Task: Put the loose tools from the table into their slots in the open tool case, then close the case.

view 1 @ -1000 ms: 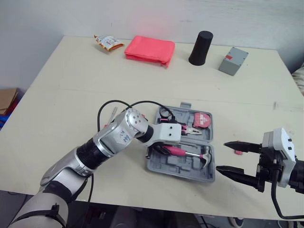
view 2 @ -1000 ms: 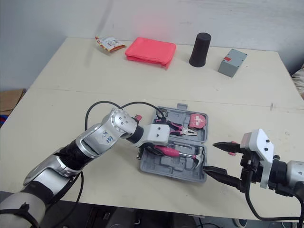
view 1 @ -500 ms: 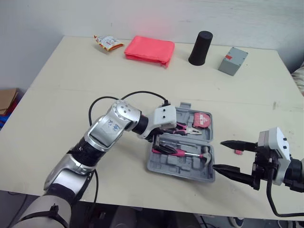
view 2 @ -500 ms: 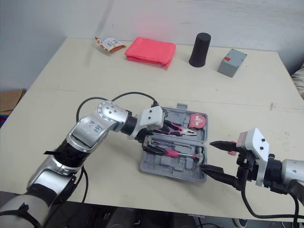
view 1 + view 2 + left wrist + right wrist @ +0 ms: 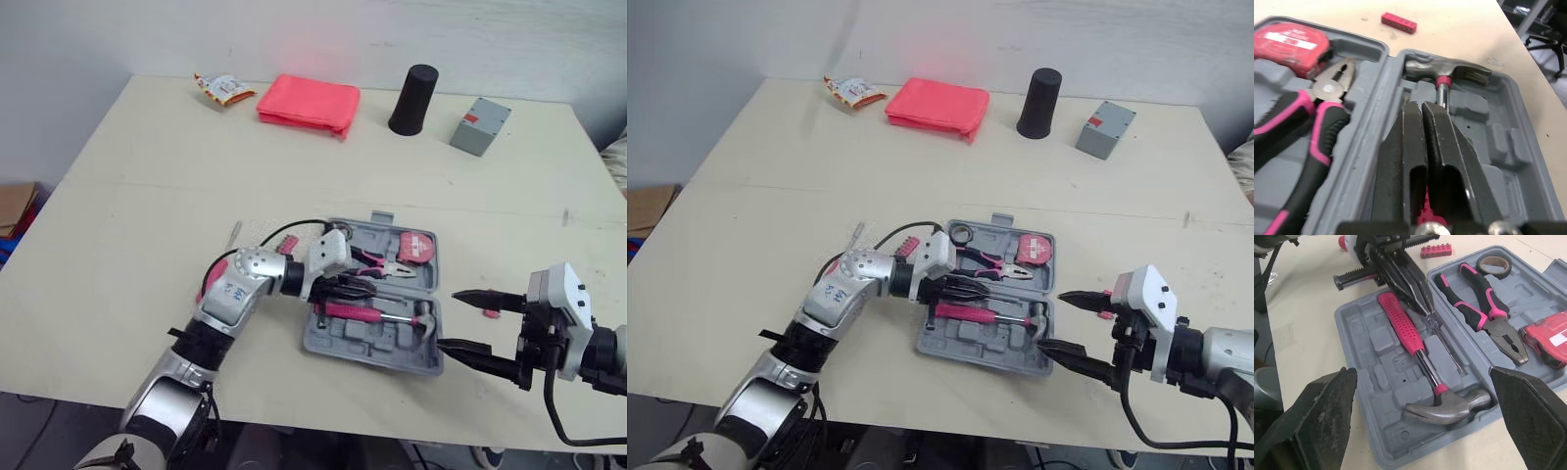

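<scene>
The grey tool case (image 5: 372, 345) lies open mid-table, holding a pink-handled hammer (image 5: 1415, 340), pliers (image 5: 1484, 308), a red tape measure (image 5: 415, 247) and a tape roll (image 5: 1493, 265). My left gripper (image 5: 364, 290) lies low over the case, shut on nothing. A screwdriver's thin shaft (image 5: 1445, 345) runs out past the fingertips beside the hammer, and pink shows between the fingers (image 5: 1400, 161). My right gripper (image 5: 449, 319) stands wide open just right of the case, holding nothing. A red bit holder (image 5: 286, 243) lies on the table left of the case. A small red piece (image 5: 493, 314) lies by the right gripper.
At the back of the table are a snack packet (image 5: 223, 88), a folded pink cloth (image 5: 309, 101), a black cylinder (image 5: 412, 99) and a grey box (image 5: 481, 125). A thin pale item (image 5: 233, 235) lies left of the case. The front table edge runs close below the case.
My left arm has dropped its elbow and laid the gripper flatter into the case beside the hammer. The right gripper has stayed open and drifted only slightly.
</scene>
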{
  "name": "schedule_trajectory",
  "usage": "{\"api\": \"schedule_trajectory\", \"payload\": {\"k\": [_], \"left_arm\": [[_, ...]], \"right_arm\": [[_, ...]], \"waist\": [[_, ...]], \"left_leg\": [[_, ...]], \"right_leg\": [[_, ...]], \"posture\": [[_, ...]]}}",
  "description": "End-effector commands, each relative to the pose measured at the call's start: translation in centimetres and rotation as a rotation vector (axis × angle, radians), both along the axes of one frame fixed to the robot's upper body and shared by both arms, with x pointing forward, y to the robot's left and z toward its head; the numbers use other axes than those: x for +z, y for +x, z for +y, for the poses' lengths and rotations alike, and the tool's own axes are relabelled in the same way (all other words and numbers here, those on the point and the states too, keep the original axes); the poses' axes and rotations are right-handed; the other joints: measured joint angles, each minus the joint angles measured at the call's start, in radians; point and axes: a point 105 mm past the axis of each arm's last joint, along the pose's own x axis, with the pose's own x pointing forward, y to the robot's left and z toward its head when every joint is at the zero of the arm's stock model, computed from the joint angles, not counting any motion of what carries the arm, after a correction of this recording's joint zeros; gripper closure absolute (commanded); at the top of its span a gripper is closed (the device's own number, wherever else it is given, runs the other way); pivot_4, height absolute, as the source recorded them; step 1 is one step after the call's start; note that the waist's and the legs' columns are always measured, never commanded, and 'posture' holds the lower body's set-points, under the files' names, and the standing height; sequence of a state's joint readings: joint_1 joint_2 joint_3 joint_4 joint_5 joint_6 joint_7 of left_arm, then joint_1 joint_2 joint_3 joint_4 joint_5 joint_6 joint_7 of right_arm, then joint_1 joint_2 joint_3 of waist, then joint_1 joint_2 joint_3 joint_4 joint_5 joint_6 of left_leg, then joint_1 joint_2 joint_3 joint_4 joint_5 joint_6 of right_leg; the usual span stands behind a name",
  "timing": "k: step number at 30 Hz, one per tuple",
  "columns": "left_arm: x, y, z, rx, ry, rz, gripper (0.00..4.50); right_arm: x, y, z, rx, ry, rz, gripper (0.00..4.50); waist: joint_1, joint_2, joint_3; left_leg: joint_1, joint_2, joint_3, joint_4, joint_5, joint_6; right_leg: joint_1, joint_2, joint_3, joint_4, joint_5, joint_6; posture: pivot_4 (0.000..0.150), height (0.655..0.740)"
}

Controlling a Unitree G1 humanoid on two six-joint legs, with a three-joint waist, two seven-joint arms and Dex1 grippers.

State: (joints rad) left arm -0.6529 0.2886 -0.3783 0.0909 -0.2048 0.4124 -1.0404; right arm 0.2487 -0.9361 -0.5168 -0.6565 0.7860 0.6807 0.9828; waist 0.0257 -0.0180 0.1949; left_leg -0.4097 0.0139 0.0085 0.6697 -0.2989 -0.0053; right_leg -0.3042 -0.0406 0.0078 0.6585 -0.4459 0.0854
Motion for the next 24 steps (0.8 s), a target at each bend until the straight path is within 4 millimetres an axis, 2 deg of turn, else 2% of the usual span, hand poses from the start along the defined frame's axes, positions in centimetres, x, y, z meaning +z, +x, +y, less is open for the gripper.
{"api": "schedule_trajectory", "payload": {"k": [1, 6, 11, 16, 18, 20, 22, 24], "left_arm": [[-0.3, -0.5, -0.2, -0.034, 0.027, -0.031, 4.46], [-1.5, -1.2, -0.3, -0.075, 0.093, -0.017, 4.46], [-3.3, -0.6, -0.3, -0.063, 0.191, -0.036, 4.46], [-5.7, -0.7, 0.5, -0.079, 0.339, -0.046, 4.46], [-7.8, -0.4, 1.6, -0.054, 0.489, -0.013, 4.46], [-8.4, 0.4, 1.9, -0.002, 0.540, 0.001, 4.46], [-7.9, 1.1, 1.3, 0.030, 0.526, 0.001, 4.46], [-7.8, 1.0, 1.1, 0.017, 0.534, 0.013, 4.46]], "right_arm": [[0.4, -0.1, -0.1, 0.004, -0.008, -0.028, 0.00], [0.3, -0.1, 0.0, 0.004, 0.000, -0.025, 0.00], [0.8, -0.1, 0.2, 0.003, 0.030, -0.025, 0.00], [1.0, -0.1, 0.3, -0.003, 0.041, -0.025, 0.00], [0.9, -0.1, 0.3, -0.007, 0.049, -0.019, 0.00], [0.8, -0.1, 0.4, -0.008, 0.053, -0.015, 0.00], [0.7, -0.2, 0.5, -0.006, 0.052, -0.013, 0.00], [0.4, -0.3, 0.5, -0.009, 0.045, -0.008, 0.00]], "waist": [[0.000, 0.000, 0.000], [0.000, 0.000, 0.000], [0.001, 0.000, 0.000], [0.001, -0.001, -0.005], [0.001, -0.002, -0.009], [0.001, -0.003, -0.013], [0.000, -0.003, -0.015], [-0.002, -0.003, -0.016]], "left_leg": [[0.000, 0.000, 0.000, 0.000, 0.000, 0.000], [0.000, 0.000, 0.000, 0.000, 0.000, 0.000], [0.001, 0.000, 0.000, 0.000, 0.000, 0.000], [0.004, 0.000, 0.000, 0.001, 0.000, 0.000], [0.005, 0.000, -0.001, 0.001, 0.000, 0.001], [0.010, 0.000, -0.003, 0.000, -0.001, 0.001], [0.020, -0.001, -0.003, -0.003, -0.001, 0.002], [0.030, -0.001, -0.003, -0.005, -0.002, 0.004]], "right_leg": [[0.000, 0.000, 0.000, 0.000, 0.000, 0.000], [0.000, 0.000, 0.000, 0.000, 0.000, 0.000], [0.001, 0.000, 0.000, 0.000, 0.000, 0.000], [0.004, 0.000, 0.000, 0.000, 0.000, 0.000], [0.006, 0.000, 0.000, -0.002, 0.000, 0.000], [0.014, 0.000, -0.002, -0.006, 0.000, 0.000], [0.024, -0.001, -0.001, -0.011, 0.000, 0.001], [0.036, -0.002, -0.001, -0.022, 0.001, 0.002]], "posture": [[0.150, 0.7361], [0.150, 0.7361], [0.150, 0.7361], [0.150, 0.7361], [0.150, 0.7361], [0.150, 0.7361], [0.150, 0.7361], [0.150, 0.7361]]}}
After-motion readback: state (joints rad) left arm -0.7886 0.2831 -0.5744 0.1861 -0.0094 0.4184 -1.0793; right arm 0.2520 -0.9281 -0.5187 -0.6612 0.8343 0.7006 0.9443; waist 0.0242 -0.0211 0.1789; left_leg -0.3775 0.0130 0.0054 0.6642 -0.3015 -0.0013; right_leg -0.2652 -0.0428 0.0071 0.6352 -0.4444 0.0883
